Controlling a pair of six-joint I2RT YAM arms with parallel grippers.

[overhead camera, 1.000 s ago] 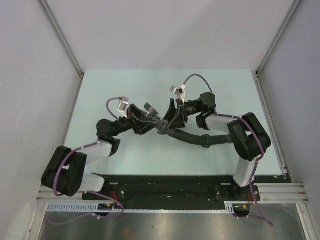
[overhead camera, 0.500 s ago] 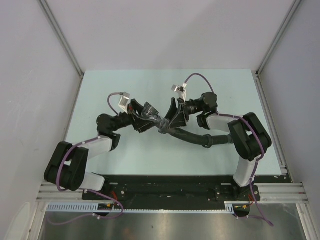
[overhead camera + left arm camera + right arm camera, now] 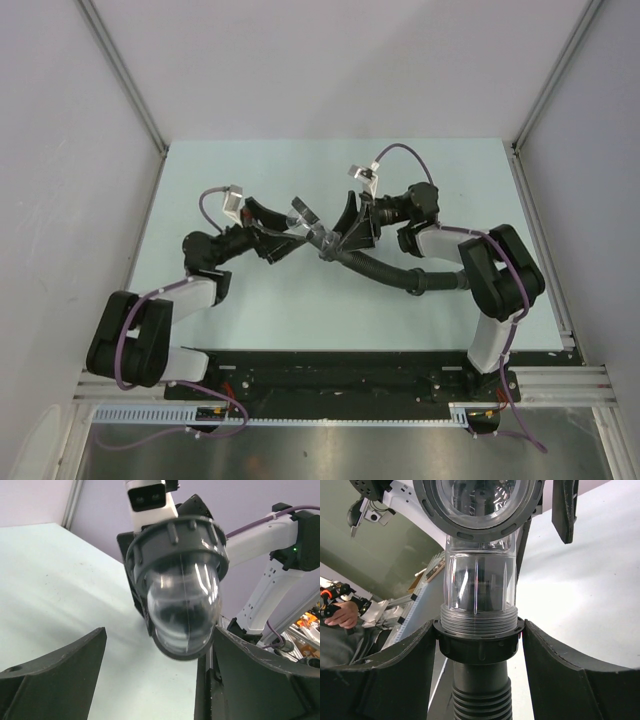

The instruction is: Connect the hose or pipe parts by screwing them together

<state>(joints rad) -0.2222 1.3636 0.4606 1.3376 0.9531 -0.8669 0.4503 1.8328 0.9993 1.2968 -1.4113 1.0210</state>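
Above the pale green table (image 3: 230,170), midway between the two arms, the right gripper (image 3: 479,630) clamps the black collar (image 3: 480,650) of the ribbed hose (image 3: 385,272), a finger pressed to each side. The clear fitting (image 3: 181,595) with its grey ribbed ring (image 3: 172,535) sits in that collar, held up off the surface. The left gripper (image 3: 270,230) stands with jaws spread wide on either side of the fitting's domed end, neither finger visibly touching it. The rest of the hose trails back toward the right arm. A band of thread shows above the collar, which suggests turns remain, though how far the joint is seated cannot be told. The step in hand looks like the left gripper letting go of the fitting and backing away. For another twist, the left jaws would close squarely on the ribbed ring, not the slick dome, with the wrist lined up on the fitting's axis. The right arm would hold the collar steady so the flexible hose does not wind up. A skewed grip risks cross-threading or slipping off the plastic.
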